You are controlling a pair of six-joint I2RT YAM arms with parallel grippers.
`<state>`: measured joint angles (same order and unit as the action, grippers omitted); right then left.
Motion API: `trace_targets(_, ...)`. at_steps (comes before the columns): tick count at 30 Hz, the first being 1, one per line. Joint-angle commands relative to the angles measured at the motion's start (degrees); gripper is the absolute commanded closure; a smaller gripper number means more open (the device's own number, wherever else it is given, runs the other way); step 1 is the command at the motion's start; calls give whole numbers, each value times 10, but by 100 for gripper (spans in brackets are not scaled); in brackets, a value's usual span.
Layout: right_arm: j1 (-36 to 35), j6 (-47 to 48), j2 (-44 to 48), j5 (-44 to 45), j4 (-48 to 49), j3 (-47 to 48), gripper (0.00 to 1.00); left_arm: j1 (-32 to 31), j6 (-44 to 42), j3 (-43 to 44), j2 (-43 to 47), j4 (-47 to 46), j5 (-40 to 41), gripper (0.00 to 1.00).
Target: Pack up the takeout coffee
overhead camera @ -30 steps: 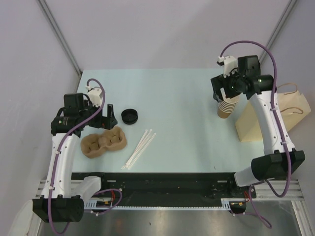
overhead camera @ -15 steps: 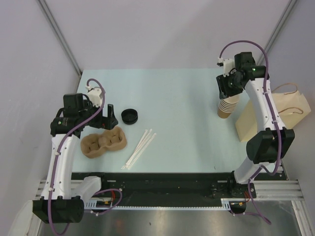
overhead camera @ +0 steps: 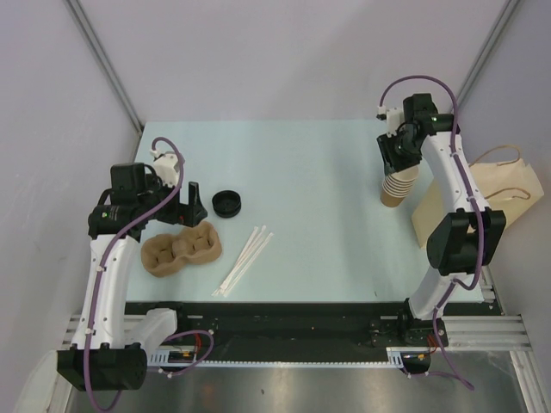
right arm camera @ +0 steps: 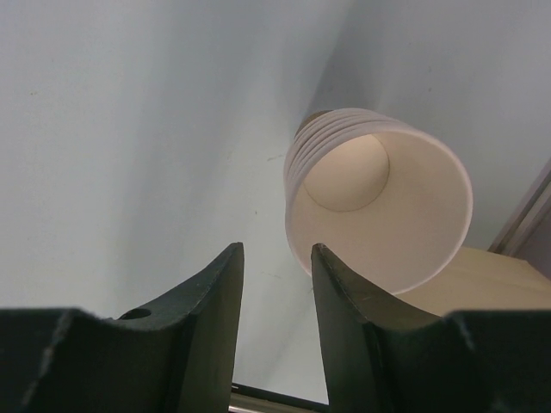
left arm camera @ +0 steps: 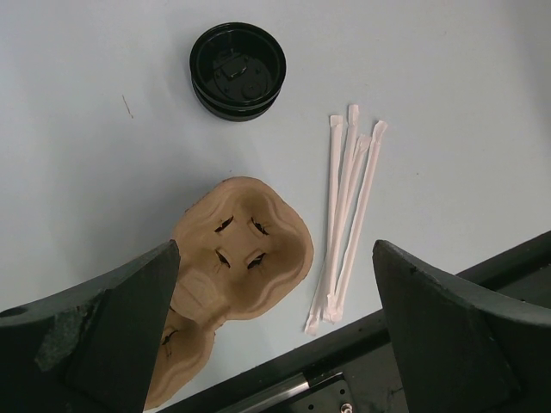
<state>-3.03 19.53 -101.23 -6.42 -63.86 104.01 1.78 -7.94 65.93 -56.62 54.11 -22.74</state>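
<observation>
The takeout coffee is not in any view. A stack of lidless tan paper cups (overhead camera: 396,188) (right arm camera: 379,206) stands at the far right. My right gripper (overhead camera: 399,157) (right arm camera: 275,258) hovers just above it, toward its left rim. Its jaws are narrowed but apart, with the stack's left rim showing between them. A loose black lid (overhead camera: 227,204) (left arm camera: 238,70) lies left of centre. My left gripper (overhead camera: 191,206) (left arm camera: 275,318) hangs wide open over the brown pulp cup carrier (overhead camera: 181,248) (left arm camera: 237,258), holding nothing.
Several paper-wrapped straws (overhead camera: 244,261) (left arm camera: 344,219) lie right of the carrier, near the table's front edge. A kraft paper bag (overhead camera: 482,202) (right arm camera: 465,280) with rope handles lies at the right edge, beside the cup stack. Grey walls close in the table.
My right gripper's jaws have closed from wide to a narrow gap, and the right arm has come down toward the cup stack. The left arm has not moved.
</observation>
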Motion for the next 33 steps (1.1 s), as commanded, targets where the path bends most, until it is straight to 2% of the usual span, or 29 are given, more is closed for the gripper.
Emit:
trace_targets(1,3,-7,-8,14,17,8,58,0,11,16,9,-22,-13,0)
trace_targets(6,4,-5,-10,21,30,-3,59,-1,12,12,10,-23,-14,1)
trace_targets(8,5,-3,-10,23,38,-9,63,-1,11,11,10,-23,-21,0)
trace_targets(20,11,0,-17,23,55,-31,65,0,11,6,12,-23,-24,1)
trace_targets(22,11,1,-15,22,55,-30,67,-1,12,7,12,-24,-24,1)
trace_targets(25,11,2,-13,21,55,-28,80,0,13,8,11,-25,-27,0)
trace_targets(26,11,4,-10,21,55,-27,85,-1,14,8,10,-25,-27,1)
trace_targets(27,10,4,-8,24,55,-27,100,-1,13,9,9,-24,-27,0)
trace_targets(33,8,14,17,35,50,-19,100,-1,14,8,8,-25,-27,0)
